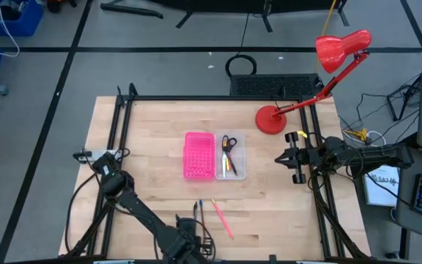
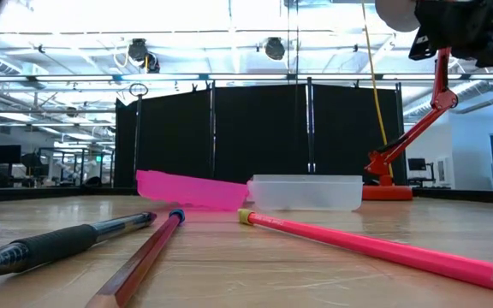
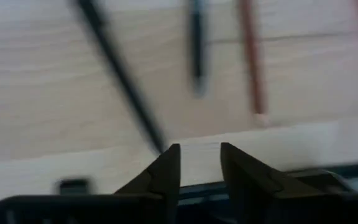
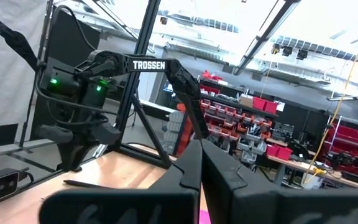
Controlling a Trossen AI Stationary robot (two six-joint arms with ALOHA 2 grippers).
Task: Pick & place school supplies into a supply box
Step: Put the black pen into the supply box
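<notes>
The supply box point(image 1: 233, 167) is a clear tray at mid-table; inside lie scissors point(image 1: 229, 144) and a few pens. A black pen point(image 1: 195, 209), a brown pencil point(image 1: 201, 210) and a pink pencil point(image 1: 222, 218) lie flat on the wood near the front edge; in the low view they are the black pen point(image 2: 58, 244), brown pencil point(image 2: 144, 257) and pink pencil point(image 2: 375, 248). My left gripper point(image 3: 201, 163) hangs open, pointing down, just nearer the front edge than the pens, with nothing between its fingers. My right gripper point(image 4: 199, 165) waits shut at the table's right side point(image 1: 280, 158).
A bright pink perforated panel point(image 1: 198, 155) lies against the box's left side. A red desk lamp point(image 1: 328, 73) stands at the far right corner. Black frame rails point(image 1: 119, 125) run along the table's sides. Bare wood lies left of the panel.
</notes>
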